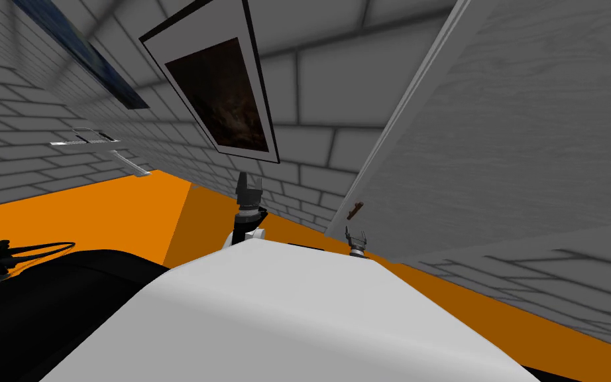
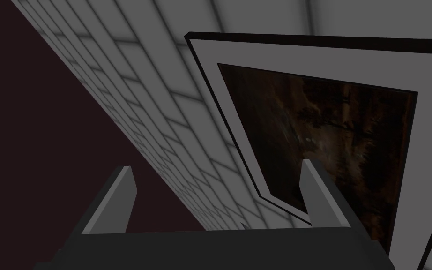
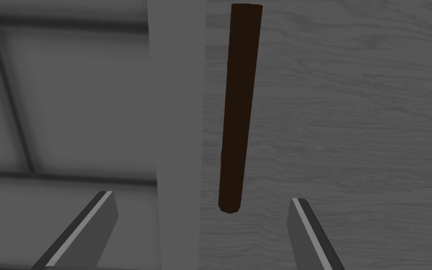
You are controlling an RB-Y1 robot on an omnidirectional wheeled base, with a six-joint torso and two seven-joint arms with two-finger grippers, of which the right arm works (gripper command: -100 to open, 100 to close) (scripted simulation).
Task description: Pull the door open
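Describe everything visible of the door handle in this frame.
The handle is a slim, dark brown, round bar with a blunt end. It runs along the grey wood-grain door, close to its edge. The right gripper points at it, open, fingers short of its near end, not touching.

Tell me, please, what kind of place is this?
Probably a room or hallway inside a house: a framed picture hangs on a grey brick wall, beside a grey door with a dark handle, above an orange floor.
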